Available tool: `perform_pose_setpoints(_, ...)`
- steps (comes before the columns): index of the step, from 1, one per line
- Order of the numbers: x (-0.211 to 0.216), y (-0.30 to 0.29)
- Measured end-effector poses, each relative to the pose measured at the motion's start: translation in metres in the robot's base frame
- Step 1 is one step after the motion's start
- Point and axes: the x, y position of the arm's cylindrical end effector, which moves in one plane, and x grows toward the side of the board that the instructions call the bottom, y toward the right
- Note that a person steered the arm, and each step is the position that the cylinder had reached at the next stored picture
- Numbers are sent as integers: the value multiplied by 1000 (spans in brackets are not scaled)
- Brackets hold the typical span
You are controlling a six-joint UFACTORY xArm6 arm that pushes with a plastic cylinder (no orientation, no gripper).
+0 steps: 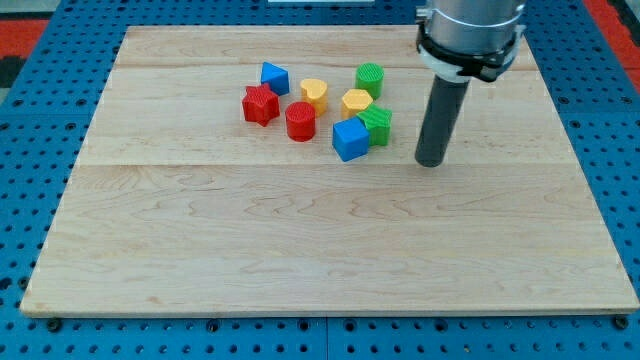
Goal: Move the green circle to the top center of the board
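The green circle (370, 78) is a short green cylinder in the upper middle of the wooden board (320, 240), at the top right of a cluster of blocks. My tip (431, 162) rests on the board to the right of the cluster and below right of the green circle, apart from it. The nearest block to my tip is a green star (377, 125), with a small gap between them.
The cluster also holds a blue cube (350, 139), a yellow pentagon-like block (356, 102), a yellow heart (314, 94), a red cylinder (300, 121), a red star (260, 104) and a small blue block (274, 78). Blue pegboard surrounds the board.
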Motion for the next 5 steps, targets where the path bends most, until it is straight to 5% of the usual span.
perform_pose_setpoints(3, -110, -18)
perform_pose_setpoints(5, -112, -53)
